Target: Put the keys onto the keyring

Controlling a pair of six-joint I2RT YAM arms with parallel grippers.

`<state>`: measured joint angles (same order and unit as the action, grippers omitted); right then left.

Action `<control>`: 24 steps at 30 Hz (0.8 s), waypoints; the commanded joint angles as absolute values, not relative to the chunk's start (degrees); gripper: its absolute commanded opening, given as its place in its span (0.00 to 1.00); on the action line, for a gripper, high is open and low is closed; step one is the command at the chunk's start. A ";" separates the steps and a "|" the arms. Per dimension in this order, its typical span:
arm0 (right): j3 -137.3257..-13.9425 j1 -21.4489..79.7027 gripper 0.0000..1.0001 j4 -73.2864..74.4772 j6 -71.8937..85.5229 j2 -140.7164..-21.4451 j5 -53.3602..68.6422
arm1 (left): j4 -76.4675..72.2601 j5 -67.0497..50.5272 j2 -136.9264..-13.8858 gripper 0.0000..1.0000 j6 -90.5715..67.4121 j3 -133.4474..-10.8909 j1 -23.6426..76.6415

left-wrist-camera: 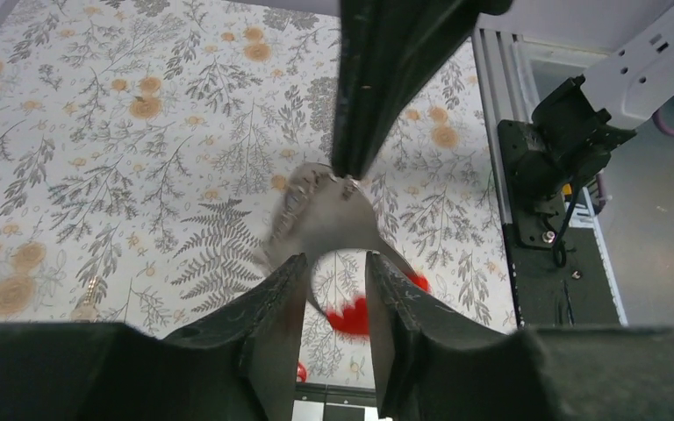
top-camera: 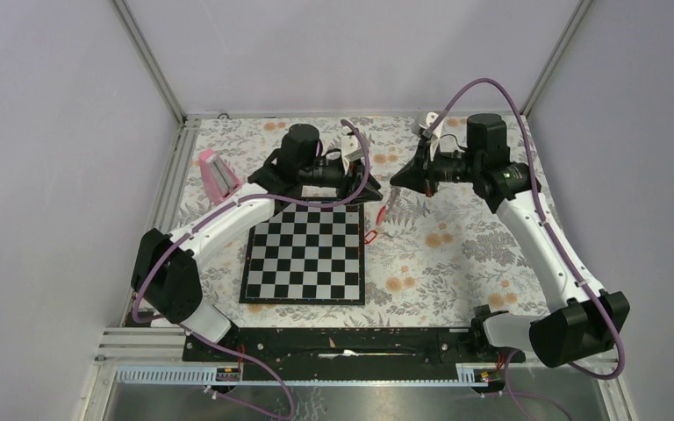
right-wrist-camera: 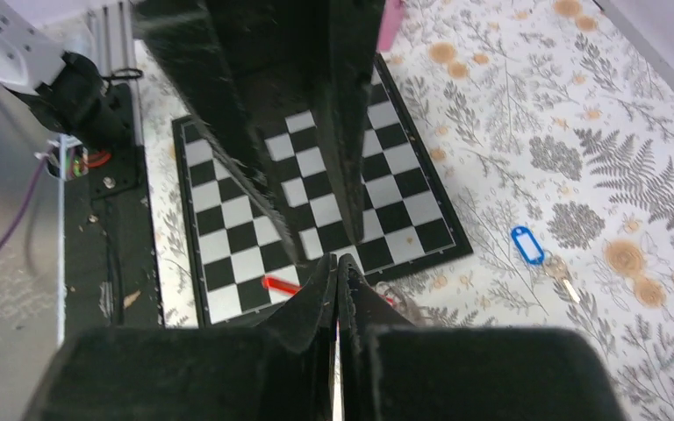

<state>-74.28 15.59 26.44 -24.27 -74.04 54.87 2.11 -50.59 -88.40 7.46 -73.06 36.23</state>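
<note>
The keyring [top-camera: 381, 209], a curved white-and-red fob, hangs in the air between my two grippers, beyond the chessboard's far right corner. In the left wrist view the fob [left-wrist-camera: 325, 210] is blurred and pinched at its top by the right gripper's fingers [left-wrist-camera: 364, 105]. My right gripper [top-camera: 397, 182] [right-wrist-camera: 337, 259] is shut on it. My left gripper [top-camera: 354, 181] [left-wrist-camera: 335, 256] has its jaws a little apart just below the fob. The red-tagged key [top-camera: 370, 235] [left-wrist-camera: 302, 372] lies on the cloth beside the board. The blue-tagged key [right-wrist-camera: 527, 244] lies on the cloth farther back.
A black-and-white chessboard [top-camera: 307, 254] [right-wrist-camera: 228, 219] lies on the front left part of the floral cloth. A pink wedge block [top-camera: 217, 175] stands at the far left. The cell's frame rails and grey walls bound the table.
</note>
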 commanded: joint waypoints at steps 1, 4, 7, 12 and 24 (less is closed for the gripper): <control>-71.87 15.91 0.00 16.55 -14.25 -71.98 60.65 | -6.64 -54.06 -89.06 0.35 3.33 -73.91 36.38; -69.93 15.91 0.00 13.30 -10.89 -71.66 61.69 | -7.91 -54.68 -88.42 0.34 3.25 -72.93 36.38; -68.03 15.91 0.00 10.07 -8.13 -71.48 62.90 | -8.78 -55.24 -87.23 0.35 3.60 -71.75 36.39; -66.71 15.91 0.00 6.32 -5.03 -71.47 63.52 | -8.96 -57.26 -85.89 0.36 3.59 -70.86 36.38; -65.45 15.91 0.00 2.37 -1.06 -70.73 64.03 | -12.90 -58.17 -84.04 0.46 1.64 -67.90 36.38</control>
